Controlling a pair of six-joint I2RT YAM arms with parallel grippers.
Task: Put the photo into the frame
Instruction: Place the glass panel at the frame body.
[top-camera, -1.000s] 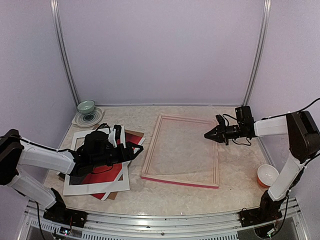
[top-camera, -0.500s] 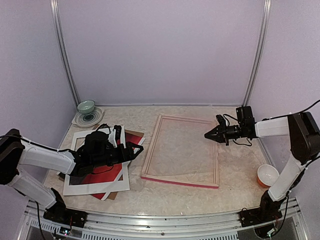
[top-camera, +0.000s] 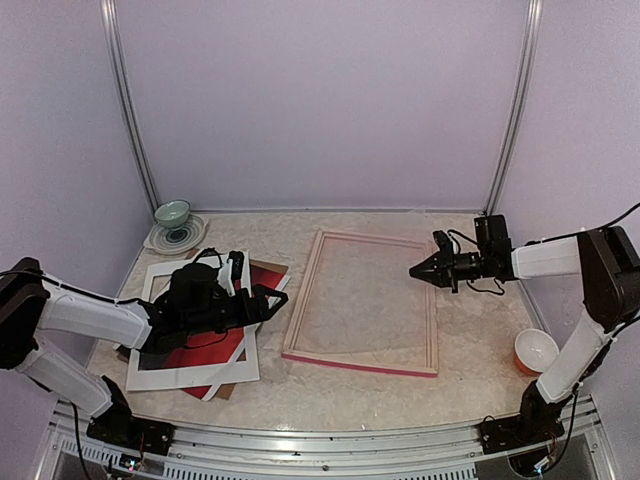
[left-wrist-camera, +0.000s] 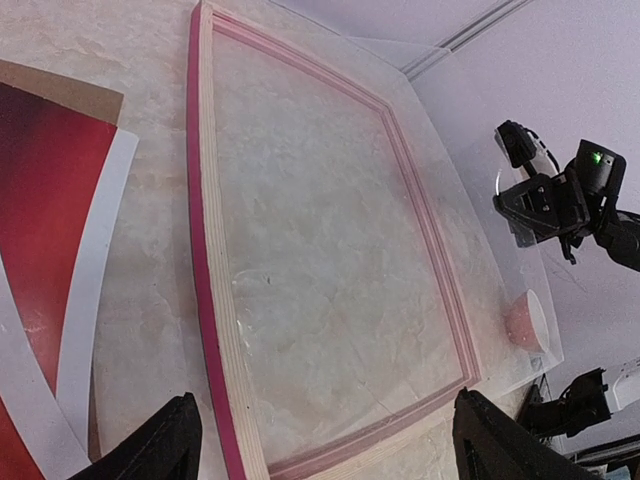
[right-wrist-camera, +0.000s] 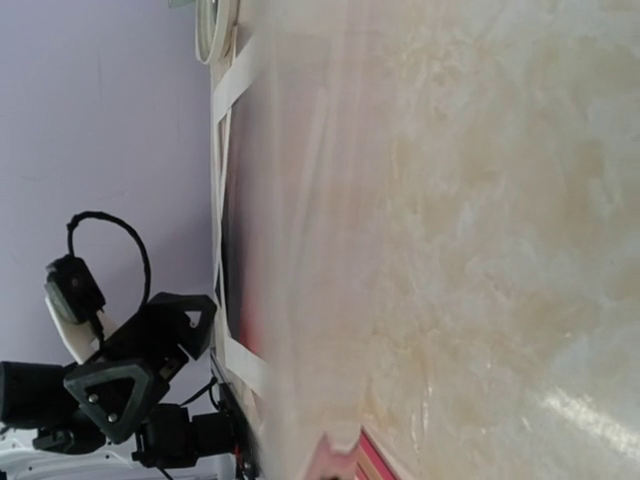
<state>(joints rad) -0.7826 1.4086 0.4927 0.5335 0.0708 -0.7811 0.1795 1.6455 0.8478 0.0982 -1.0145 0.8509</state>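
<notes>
The photo (top-camera: 222, 348), red, lies at the left in a stack under a white mat board (top-camera: 150, 372); it also shows in the left wrist view (left-wrist-camera: 40, 190). The frame (top-camera: 303, 290) lies flat at mid-table, pale back up, with its pink edge toward me (left-wrist-camera: 205, 300). My left gripper (top-camera: 268, 298) is open and empty, over the stack's right edge and pointing at the frame; its jaws stand wide apart (left-wrist-camera: 325, 405). My right gripper (top-camera: 414, 271) is shut on the edge of a clear sheet, just above the frame's right rail. Its fingers do not show in the right wrist view, which shows a blurred clear sheet.
A brown backing board (top-camera: 226, 391) peeks from under the stack. A green bowl (top-camera: 172, 212) on a plate (top-camera: 186, 238) stands at the back left. An orange-and-white cup (top-camera: 535, 350) stands at the right edge. Purple walls enclose three sides.
The right arm has drifted very slightly to the right. Nothing else has moved.
</notes>
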